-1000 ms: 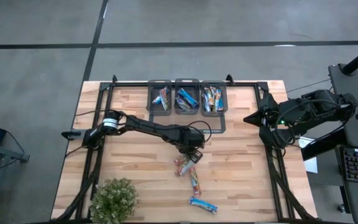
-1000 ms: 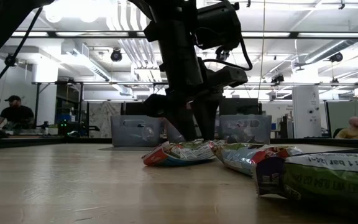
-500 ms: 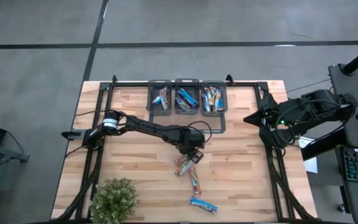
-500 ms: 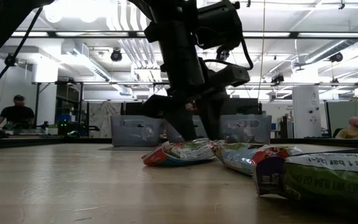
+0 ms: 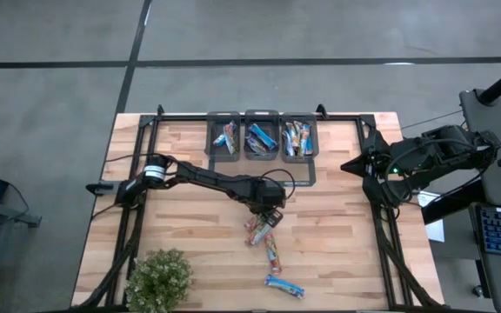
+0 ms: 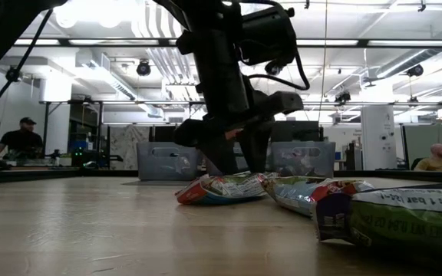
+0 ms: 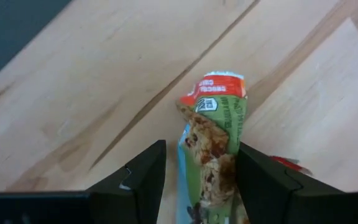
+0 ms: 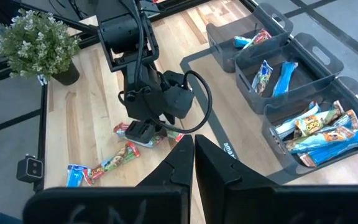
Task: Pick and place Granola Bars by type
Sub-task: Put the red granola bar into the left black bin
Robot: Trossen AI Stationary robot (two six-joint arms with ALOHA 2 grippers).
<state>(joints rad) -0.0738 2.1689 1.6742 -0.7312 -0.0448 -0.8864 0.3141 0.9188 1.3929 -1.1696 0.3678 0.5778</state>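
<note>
The left gripper point(image 7: 194, 180) is hanging low over the middle of the desk point(image 5: 181, 139), its fingers standing open on either side of a green-and-red granola bar point(image 7: 213, 149) and not yet pressing on it. That bar is lying flat on the wood in a small cluster; in the high view the cluster point(image 5: 257, 230) is sitting just under the gripper, with another multicoloured bar point(image 5: 272, 250) just nearer and a mostly blue bar point(image 5: 283, 285) nearer still, close to the desk's near edge. Three grey bins point(image 5: 262, 136) at the far side are already holding sorted bars.

The right gripper point(image 8: 193, 155) is waiting at the right edge of the desk with its fingers pressed together and nothing between them. A leafy plant point(image 5: 158, 276) is standing at the near left corner.

The bar is looking light and slim, in a shiny wrapper that will likely be slippery and will crinkle under pressure; the contents could crumble if squeezed hard. Taking hold across the narrow width near the middle, with the fingers reaching down to the wood, seems the safest grip, since the crimped ends are thin and floppy and a neighbouring wrapper is lying right alongside.
</note>
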